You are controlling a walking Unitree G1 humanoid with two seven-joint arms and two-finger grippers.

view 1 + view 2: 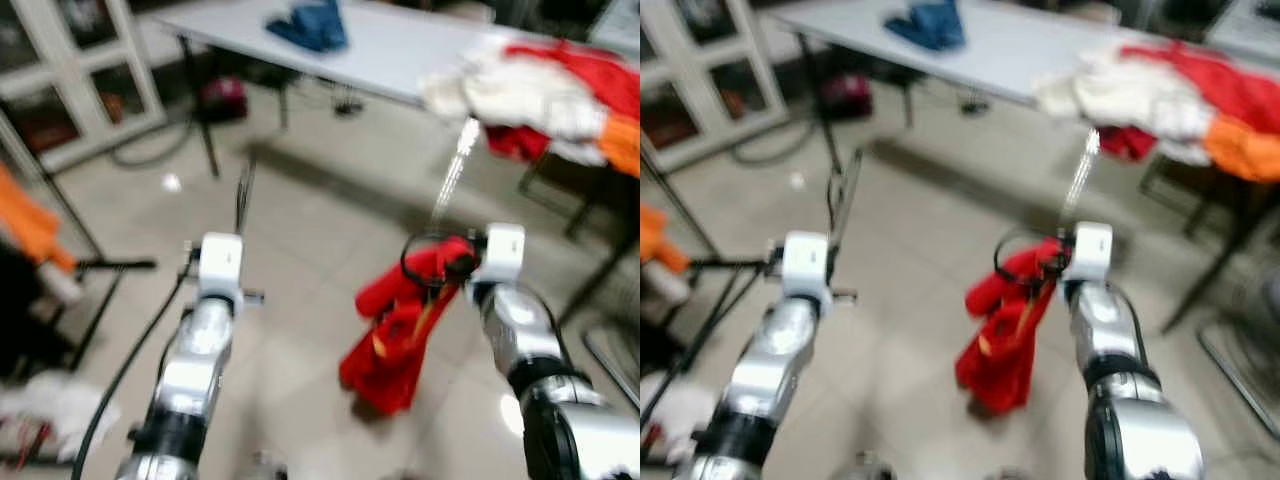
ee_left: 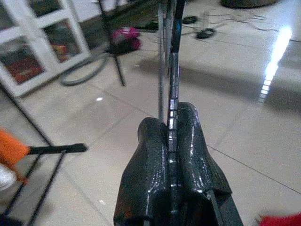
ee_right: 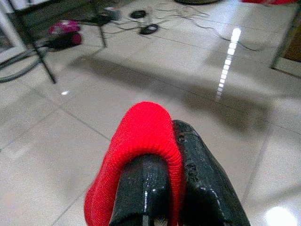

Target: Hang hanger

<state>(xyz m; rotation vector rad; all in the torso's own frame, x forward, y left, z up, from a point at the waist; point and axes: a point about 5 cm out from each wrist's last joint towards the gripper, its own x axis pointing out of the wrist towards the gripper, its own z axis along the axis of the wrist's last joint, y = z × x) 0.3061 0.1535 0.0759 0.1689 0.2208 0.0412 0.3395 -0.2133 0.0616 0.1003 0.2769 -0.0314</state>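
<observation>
Glossy, seemingly tiled floor (image 1: 300, 250)

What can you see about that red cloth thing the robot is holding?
The red garment looks like soft knitted fabric with a thin yellow-orange stripe. It hangs limp and bunched above the tiled floor, drooping down from the right gripper, whose black fingers are shut with a fold of it draped over one finger. A dark loop, the gripper's own cable, sits at its top; blur hides finer detail.

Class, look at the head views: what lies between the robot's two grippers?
In the left eye view, bare tiled floor separates the left gripper from the right gripper, which holds the red garment.
</observation>
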